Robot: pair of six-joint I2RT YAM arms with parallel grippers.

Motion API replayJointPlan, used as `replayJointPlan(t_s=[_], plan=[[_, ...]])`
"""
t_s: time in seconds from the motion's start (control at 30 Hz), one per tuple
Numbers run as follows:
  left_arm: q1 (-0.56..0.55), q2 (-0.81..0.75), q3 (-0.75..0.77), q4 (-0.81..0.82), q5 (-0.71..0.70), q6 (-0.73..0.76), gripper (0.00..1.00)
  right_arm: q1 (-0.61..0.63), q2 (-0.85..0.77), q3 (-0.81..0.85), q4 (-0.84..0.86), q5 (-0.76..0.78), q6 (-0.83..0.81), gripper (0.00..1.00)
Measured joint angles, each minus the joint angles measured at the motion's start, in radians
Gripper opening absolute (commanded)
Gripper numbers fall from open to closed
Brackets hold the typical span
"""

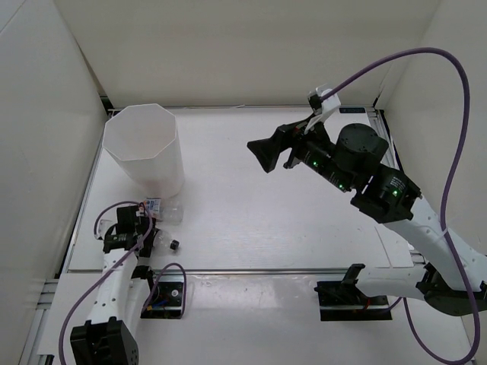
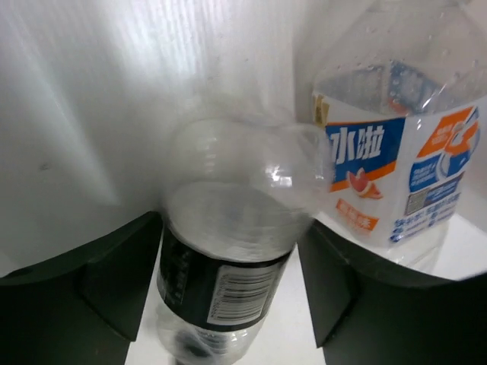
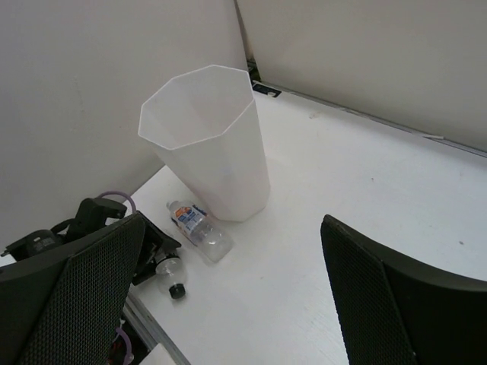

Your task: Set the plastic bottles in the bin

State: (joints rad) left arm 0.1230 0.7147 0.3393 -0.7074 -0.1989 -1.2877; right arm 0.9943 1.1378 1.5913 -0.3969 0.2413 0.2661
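The tall white octagonal bin (image 1: 152,163) stands upright at the table's back left, and it shows in the right wrist view (image 3: 221,152). A clear bottle with a black label and black cap (image 1: 166,240) lies on the table in front of it. My left gripper (image 1: 144,232) is closing around this bottle's body (image 2: 221,281), with a finger close on each side. A second clear bottle with an orange and blue label (image 1: 162,209) lies against the bin's foot (image 2: 388,175). My right gripper (image 1: 262,156) is open and empty, raised over the table's middle.
The bin's white wall (image 2: 114,91) fills the view just beyond the left gripper. White enclosure walls stand at the left, back and right. The table's front edge rail (image 1: 251,270) runs just behind the left gripper. A purple cable (image 1: 449,152) loops above the right arm.
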Motion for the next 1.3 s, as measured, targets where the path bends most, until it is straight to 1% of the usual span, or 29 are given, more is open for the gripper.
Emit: replayJointPlan(t_s=[0.03, 0.13, 0.23, 0.33, 0.4, 0.5, 0.57, 0.63, 0.7, 0.83, 0.9, 0.93, 0.97, 1.0, 1.1, 1.17, 1.23, 1.3], plan=[[0.007, -0.009, -0.004, 0.000, 0.006, 0.008, 0.73, 0.000, -0.006, -0.005, -0.005, 0.006, -0.001, 1.00], [0.018, -0.085, 0.004, -0.083, 0.027, 0.026, 0.70, 0.000, -0.019, -0.039, -0.021, 0.018, 0.000, 1.00], [0.019, -0.210, 0.100, -0.225, 0.040, 0.019, 0.62, 0.000, -0.024, -0.084, -0.034, 0.026, 0.015, 1.00], [0.019, -0.294, 0.316, -0.324, 0.045, 0.008, 0.57, 0.000, -0.031, -0.132, -0.053, 0.037, 0.042, 1.00], [0.019, -0.296, 0.497, -0.376, 0.052, 0.006, 0.56, 0.000, -0.031, -0.148, -0.066, 0.039, 0.056, 1.00], [0.019, -0.260, 0.722, -0.410, 0.053, 0.033, 0.56, 0.000, -0.031, -0.156, -0.074, 0.041, 0.076, 1.00], [0.019, -0.219, 0.841, -0.390, 0.048, 0.078, 0.60, 0.000, -0.030, -0.156, -0.074, 0.041, 0.084, 1.00], [0.019, -0.161, 0.922, -0.342, 0.036, 0.137, 0.62, 0.000, -0.029, -0.156, -0.073, 0.040, 0.092, 1.00], [0.019, -0.076, 0.982, -0.275, 0.015, 0.197, 0.62, 0.000, -0.024, -0.156, -0.073, 0.035, 0.094, 1.00], [0.019, 0.147, 1.048, -0.133, -0.029, 0.299, 0.64, 0.000, 0.000, -0.152, -0.072, 0.017, 0.097, 1.00], [0.019, 0.269, 1.099, -0.090, -0.050, 0.343, 0.68, 0.000, 0.012, -0.148, -0.073, 0.010, 0.097, 1.00], [0.019, 0.329, 1.130, -0.076, -0.062, 0.367, 0.74, 0.000, 0.016, -0.146, -0.072, 0.005, 0.097, 1.00], [0.019, 0.389, 1.156, -0.054, -0.078, 0.393, 0.93, 0.000, 0.019, -0.146, -0.073, 0.000, 0.097, 1.00], [0.018, 0.436, 1.170, -0.037, -0.097, 0.415, 1.00, 0.000, 0.020, -0.146, -0.073, -0.002, 0.097, 1.00], [0.018, 0.509, 1.192, -0.031, -0.139, 0.451, 1.00, 0.000, 0.019, -0.146, -0.072, -0.009, 0.097, 1.00], [0.016, 0.526, 1.241, -0.050, -0.145, 0.480, 1.00, 0.000, 0.016, -0.146, -0.072, -0.010, 0.098, 1.00], [0.012, 0.517, 1.312, -0.050, -0.141, 0.512, 1.00, 0.000, 0.009, -0.146, -0.074, -0.008, 0.100, 1.00], [0.011, 0.462, 1.346, -0.050, -0.132, 0.520, 1.00, 0.000, -0.008, -0.148, -0.074, 0.002, 0.106, 1.00]])
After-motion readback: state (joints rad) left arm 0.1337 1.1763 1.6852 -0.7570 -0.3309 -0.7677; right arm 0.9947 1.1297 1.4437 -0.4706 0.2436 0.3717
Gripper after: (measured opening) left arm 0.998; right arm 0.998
